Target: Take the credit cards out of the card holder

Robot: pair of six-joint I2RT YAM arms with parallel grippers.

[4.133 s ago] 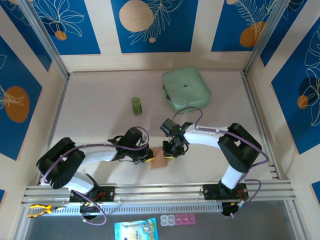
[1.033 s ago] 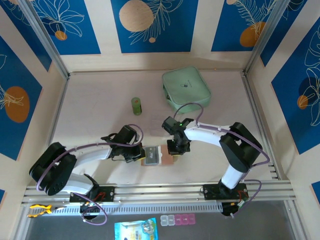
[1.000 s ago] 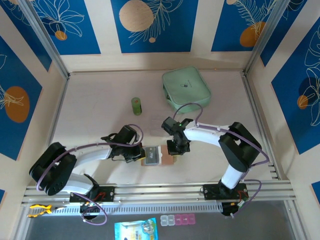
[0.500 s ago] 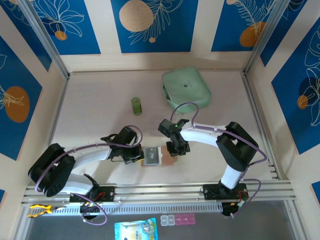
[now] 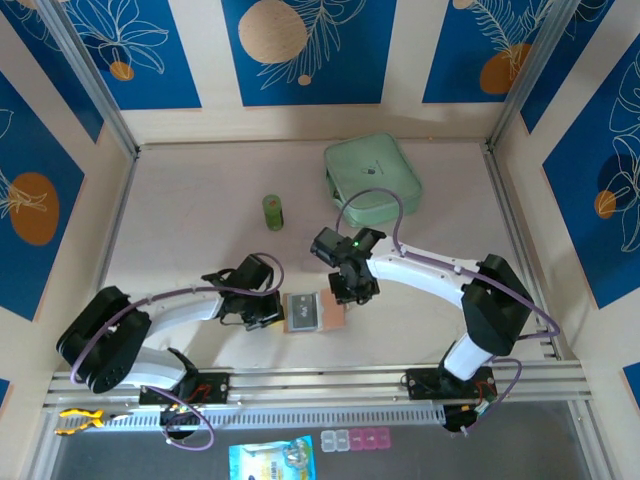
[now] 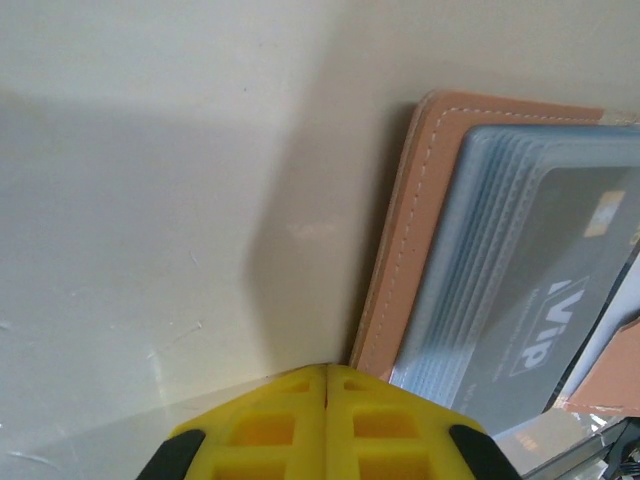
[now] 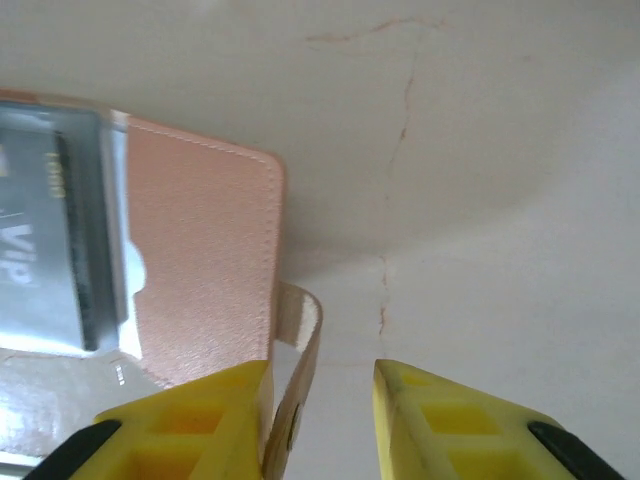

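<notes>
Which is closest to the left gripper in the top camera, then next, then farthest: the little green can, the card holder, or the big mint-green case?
1. card holder: lies open right beside the left gripper, near the front edge.
2. little green can: stands farther back, mid-table.
3. big mint-green case: farthest, at the back right.

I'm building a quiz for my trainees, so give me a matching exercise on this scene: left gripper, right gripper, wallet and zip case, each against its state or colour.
1 left gripper
2 right gripper
3 wallet
4 zip case

A lying open
B jaws apart
C mint green
D jaws shut

Pairs: 1-D, 2-B, 3-A, 4-C
</notes>
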